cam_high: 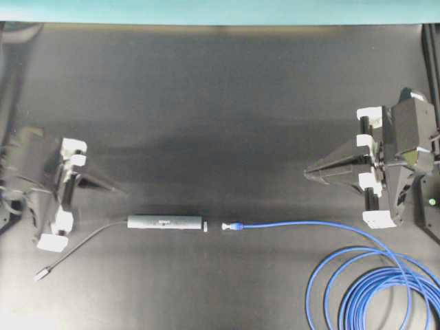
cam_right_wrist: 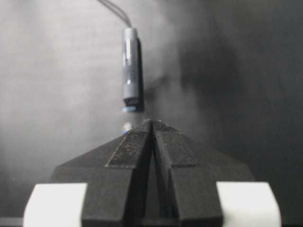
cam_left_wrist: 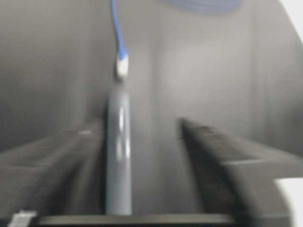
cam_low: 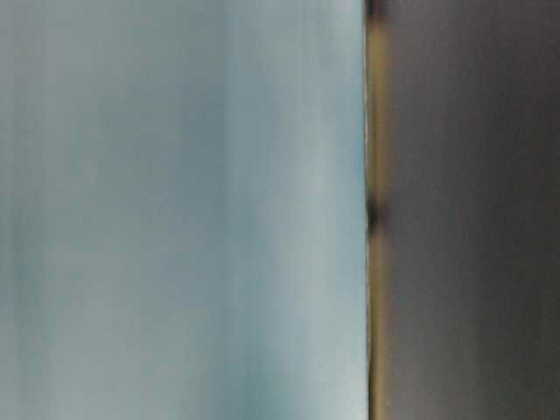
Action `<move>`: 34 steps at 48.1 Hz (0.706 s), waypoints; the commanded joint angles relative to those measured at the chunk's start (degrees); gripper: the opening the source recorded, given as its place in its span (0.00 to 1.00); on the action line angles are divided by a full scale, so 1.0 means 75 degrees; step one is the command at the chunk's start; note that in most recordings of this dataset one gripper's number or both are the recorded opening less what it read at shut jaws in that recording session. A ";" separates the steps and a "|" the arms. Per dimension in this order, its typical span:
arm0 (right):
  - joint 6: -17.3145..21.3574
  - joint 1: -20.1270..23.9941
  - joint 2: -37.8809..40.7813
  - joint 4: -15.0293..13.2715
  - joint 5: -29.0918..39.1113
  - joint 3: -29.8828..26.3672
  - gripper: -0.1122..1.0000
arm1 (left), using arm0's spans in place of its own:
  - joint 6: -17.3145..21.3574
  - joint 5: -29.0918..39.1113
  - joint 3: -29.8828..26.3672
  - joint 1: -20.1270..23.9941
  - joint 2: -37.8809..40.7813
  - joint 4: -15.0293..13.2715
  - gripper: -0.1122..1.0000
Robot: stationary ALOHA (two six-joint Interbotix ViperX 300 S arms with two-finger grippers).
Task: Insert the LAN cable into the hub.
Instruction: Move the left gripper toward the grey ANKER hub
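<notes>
1. The slim dark-grey bar-shaped hub (cam_high: 165, 223) lies flat on the black counter (cam_high: 220, 103), its lighter end facing the bright-blue looped LAN cable (cam_high: 357, 275). The cable's clear plug (cam_high: 227, 225) sits just beside that end, not yet in.
2. Left claw (cam_left_wrist: 142, 156) is released, fingers spread either side of the hub. Right claw (cam_right_wrist: 151, 124) is clenched on nothing, well apart from the plug.
3. I'd pin the hub first, then pinch the blue boot and push straight in, keeping it level.
</notes>
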 commanded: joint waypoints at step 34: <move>0.0492 0.0164 -0.0023 0.0094 0.0012 -0.0152 0.11 | -0.0281 -0.3867 -0.0527 0.0105 0.4336 0.0023 0.78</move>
